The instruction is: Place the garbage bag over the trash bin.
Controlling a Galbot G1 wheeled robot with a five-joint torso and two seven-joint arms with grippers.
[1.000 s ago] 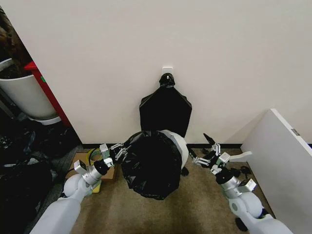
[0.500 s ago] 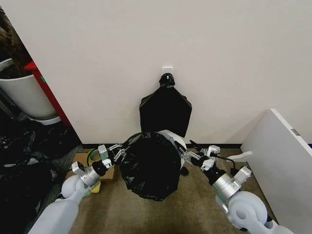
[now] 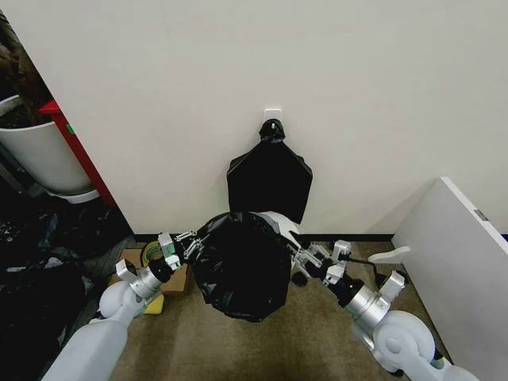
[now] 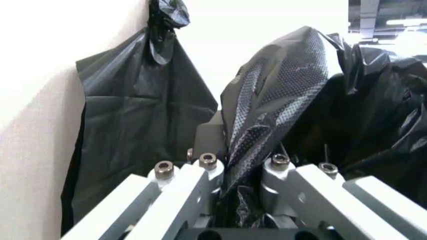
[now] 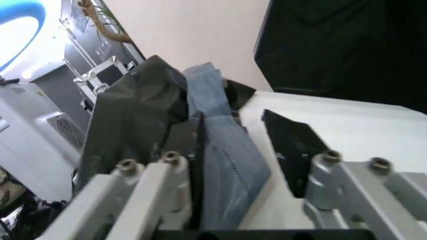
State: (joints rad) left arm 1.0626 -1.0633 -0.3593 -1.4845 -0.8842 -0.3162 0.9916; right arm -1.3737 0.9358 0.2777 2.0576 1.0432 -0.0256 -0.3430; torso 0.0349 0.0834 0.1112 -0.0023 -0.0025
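Note:
The glossy black garbage bag point(image 3: 242, 266) covers most of the cream-white trash bin point(image 3: 287, 228), whose rim and side still show bare on the right. My left gripper point(image 3: 187, 245) is at the bin's left side, shut on a crinkled fold of the garbage bag point(image 4: 267, 120); in the left wrist view the left gripper point(image 4: 245, 155) has that fold pinched between its fingers. My right gripper point(image 3: 305, 258) is at the bin's right side. Seen from the right wrist, the right gripper point(image 5: 233, 122) is open, with a fold of the bag point(image 5: 220, 160) lying against one pad point(image 5: 195, 150) over the white bin point(image 5: 347, 125).
A flat black bundle point(image 3: 270, 181) hangs on the wall right behind the bin. A large white pot point(image 3: 40, 155) and a red cabinet point(image 3: 75, 151) stand at the left, with dark bags point(image 3: 32, 278) and a cardboard box point(image 3: 131, 260) on the floor. A white panel point(image 3: 460, 254) slants at the right.
My right gripper has swung left from open floor to the bin's right rim, its fingers now around a fold of the bag. The left gripper has shifted slightly, still holding the bag.

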